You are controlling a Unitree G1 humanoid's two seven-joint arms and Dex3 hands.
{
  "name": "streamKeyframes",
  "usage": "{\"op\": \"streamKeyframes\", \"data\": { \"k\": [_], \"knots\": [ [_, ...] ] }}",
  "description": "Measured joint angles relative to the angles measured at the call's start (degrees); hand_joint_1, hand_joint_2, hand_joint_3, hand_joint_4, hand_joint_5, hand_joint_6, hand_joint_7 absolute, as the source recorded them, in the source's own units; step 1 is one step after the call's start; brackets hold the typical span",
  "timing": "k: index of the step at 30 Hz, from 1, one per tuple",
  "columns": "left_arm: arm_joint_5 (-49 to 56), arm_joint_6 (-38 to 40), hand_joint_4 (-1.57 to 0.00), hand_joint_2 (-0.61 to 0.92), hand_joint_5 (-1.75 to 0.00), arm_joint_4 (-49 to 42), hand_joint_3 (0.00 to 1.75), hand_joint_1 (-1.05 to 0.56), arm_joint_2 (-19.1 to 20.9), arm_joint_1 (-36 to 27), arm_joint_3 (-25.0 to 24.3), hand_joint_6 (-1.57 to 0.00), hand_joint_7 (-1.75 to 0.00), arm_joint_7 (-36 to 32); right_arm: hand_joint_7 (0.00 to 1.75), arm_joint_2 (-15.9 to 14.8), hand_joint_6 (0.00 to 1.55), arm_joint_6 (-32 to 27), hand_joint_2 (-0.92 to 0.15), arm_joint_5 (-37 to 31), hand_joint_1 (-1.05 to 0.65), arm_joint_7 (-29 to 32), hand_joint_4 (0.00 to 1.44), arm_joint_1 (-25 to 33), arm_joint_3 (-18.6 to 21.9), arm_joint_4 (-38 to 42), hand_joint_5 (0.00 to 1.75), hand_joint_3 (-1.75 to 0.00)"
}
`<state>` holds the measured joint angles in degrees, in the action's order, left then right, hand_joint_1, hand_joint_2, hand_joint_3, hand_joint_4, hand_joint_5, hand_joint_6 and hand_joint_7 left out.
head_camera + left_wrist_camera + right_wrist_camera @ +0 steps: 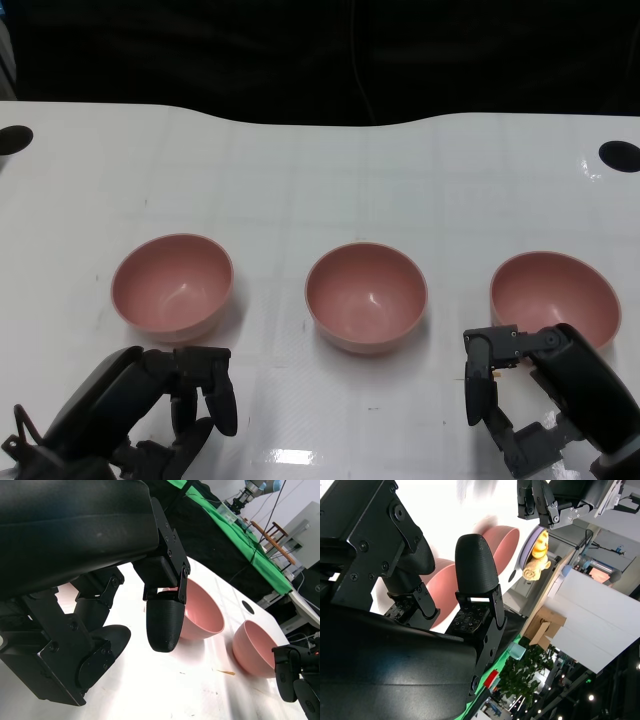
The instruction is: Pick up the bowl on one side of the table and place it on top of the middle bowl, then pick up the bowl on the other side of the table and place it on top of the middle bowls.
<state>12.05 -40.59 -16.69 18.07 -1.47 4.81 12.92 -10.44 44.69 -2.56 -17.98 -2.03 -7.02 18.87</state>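
Note:
Three pink bowls stand in a row across the white table (pixel 320 180): the left bowl (pixel 172 285), the middle bowl (pixel 366 297) and the right bowl (pixel 553 295). All are upright, empty and apart from each other. My left hand (pixel 175 405) hovers just in front of the left bowl, fingers bent and spread, holding nothing. My right hand (pixel 520 395) is in front of the right bowl, close to its near rim, fingers apart and empty. In the left wrist view two pink bowls (pixel 202 612) (pixel 255 647) show beyond my fingers (pixel 165 620).
Two black round holes (pixel 15 138) (pixel 620 155) sit near the table's far corners. Beyond the curved far edge it is dark. In the left wrist view a green-covered table (pixel 240 535) stands past this one.

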Motion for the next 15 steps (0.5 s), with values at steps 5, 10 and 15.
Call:
{"op": "streamKeyframes", "data": {
  "k": [5,10,15],
  "knots": [
    [0.0,0.0,-0.88,0.28,-1.64,0.0,1.46,0.06,0.0,0.0,0.0,-0.85,-1.39,0.0,1.46,0.0,0.98,0.0,-0.08,-0.01,0.27,0.01,1.06,0.0,0.0,0.0,1.74,-1.75],
    [0.0,0.0,-0.88,0.28,-1.65,-0.03,1.46,0.06,0.0,0.08,0.0,-0.84,-1.39,0.0,1.46,0.0,0.98,0.0,-0.08,0.0,0.27,0.0,1.06,0.0,0.0,0.0,1.74,-1.75],
    [0.04,0.0,-0.85,0.29,-1.63,-0.02,1.44,0.06,0.0,0.2,-0.01,-0.84,-1.36,-0.01,1.46,0.0,0.98,0.0,-0.08,0.0,0.27,-0.01,1.06,0.0,0.0,0.0,1.74,-1.75]
  ]
}}
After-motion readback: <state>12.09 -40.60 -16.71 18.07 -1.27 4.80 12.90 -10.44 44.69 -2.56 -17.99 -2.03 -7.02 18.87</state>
